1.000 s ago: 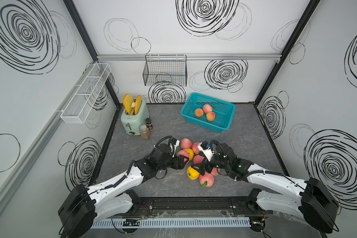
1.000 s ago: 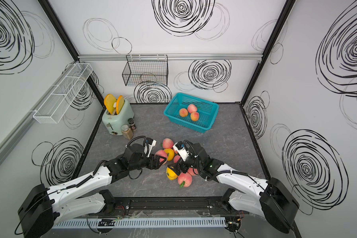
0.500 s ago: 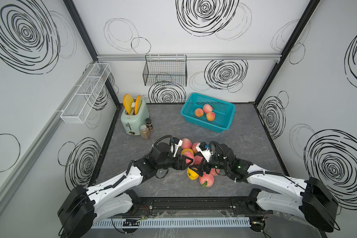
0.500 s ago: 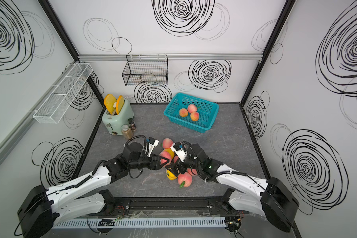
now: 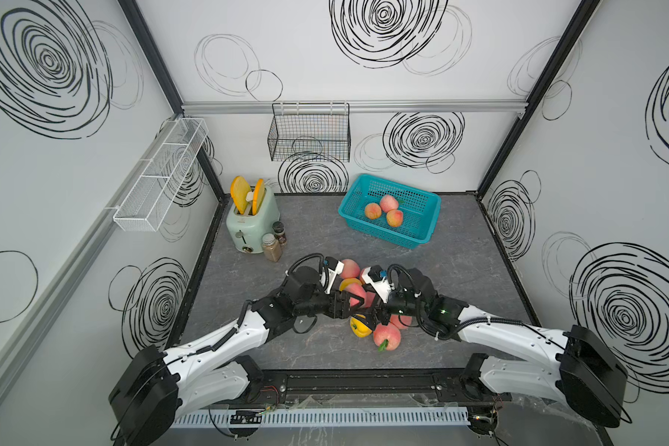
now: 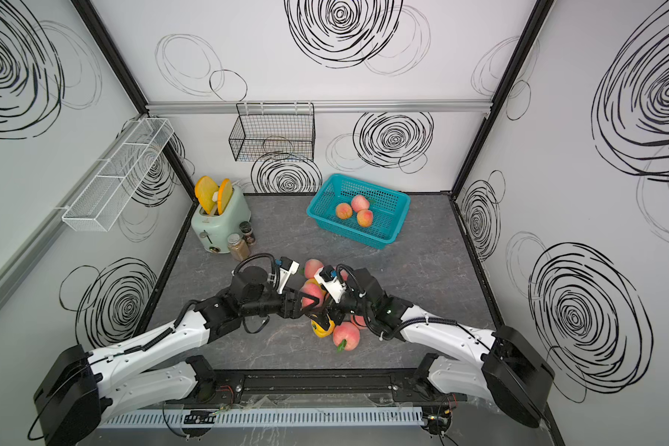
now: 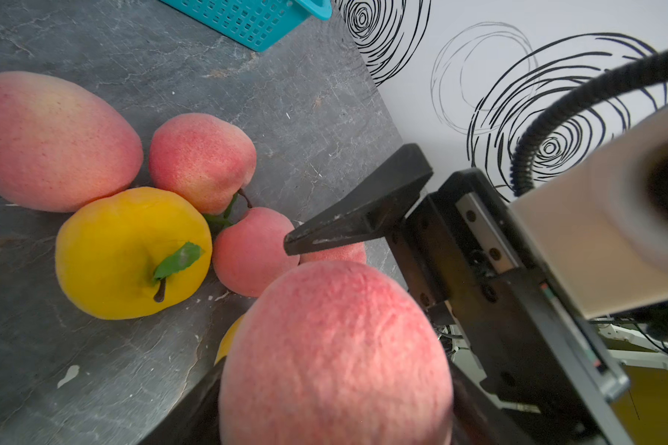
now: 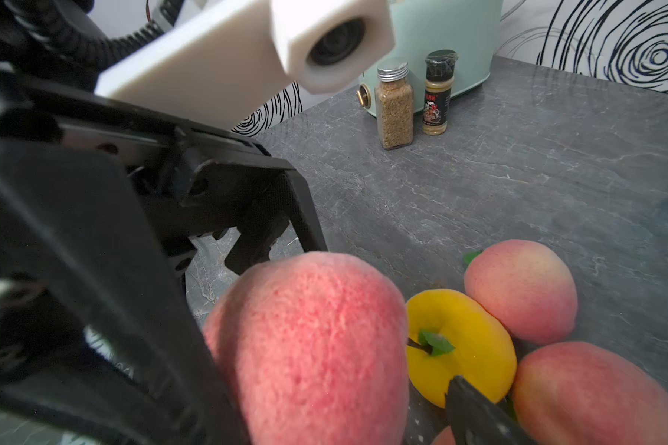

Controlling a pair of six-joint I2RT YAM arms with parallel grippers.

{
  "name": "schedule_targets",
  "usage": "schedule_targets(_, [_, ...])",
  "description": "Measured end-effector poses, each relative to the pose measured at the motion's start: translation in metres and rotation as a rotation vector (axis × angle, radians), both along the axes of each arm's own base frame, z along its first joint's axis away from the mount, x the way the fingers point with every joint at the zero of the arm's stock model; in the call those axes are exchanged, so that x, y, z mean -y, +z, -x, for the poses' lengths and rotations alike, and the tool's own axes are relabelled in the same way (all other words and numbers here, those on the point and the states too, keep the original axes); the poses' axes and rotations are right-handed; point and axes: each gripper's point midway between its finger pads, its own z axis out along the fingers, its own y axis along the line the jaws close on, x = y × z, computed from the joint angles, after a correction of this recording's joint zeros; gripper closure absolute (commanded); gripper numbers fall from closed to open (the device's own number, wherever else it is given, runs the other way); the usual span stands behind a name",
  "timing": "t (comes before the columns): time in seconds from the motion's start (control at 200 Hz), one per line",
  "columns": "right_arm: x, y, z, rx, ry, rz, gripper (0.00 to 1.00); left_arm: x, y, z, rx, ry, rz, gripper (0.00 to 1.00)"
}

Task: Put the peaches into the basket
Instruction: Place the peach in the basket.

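The turquoise basket (image 5: 387, 236) stands at the back of the grey table (image 5: 460, 278). Three peaches (image 5: 388, 202) lie inside it, close together. The other peaches make a small pile (image 5: 350, 266) in front of the basket, on the robot's side, well apart from it.

Over this pile the left gripper (image 5: 358, 300) holds one pink peach (image 5: 353, 289). Its two fingers press on the sides of the fruit, which sits above the other fruits.

The right gripper (image 5: 369, 309) is just beside the same peach. Its fingers are spread wide and hold nothing. One finger (image 7: 348, 219) reaches over the fruit, but I cannot tell if it touches it.

Below the grippers lie a yellow peach (image 5: 360, 326) and a pink peach with a green leaf (image 5: 387, 336), the farthest ones from the basket. A toaster (image 5: 250, 228) with two spice jars (image 5: 272, 247) stands to the left of the basket.
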Motion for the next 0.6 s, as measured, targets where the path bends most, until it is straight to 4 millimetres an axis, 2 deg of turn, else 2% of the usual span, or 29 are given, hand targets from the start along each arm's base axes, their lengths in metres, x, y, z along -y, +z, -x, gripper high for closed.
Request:
schedule_targets(0.375, [-0.005,0.0001,0.0009,0.002,0.012,-0.004,0.03,0.0017,0.0022,-0.0003,0.004,-0.002,0.011,0.29])
schedule_targets(0.6, [-0.0064,0.0008,0.0014,0.005,0.018,-0.007,0.11,0.0034,0.0023,-0.002,0.005,-0.002,0.016,0.29])
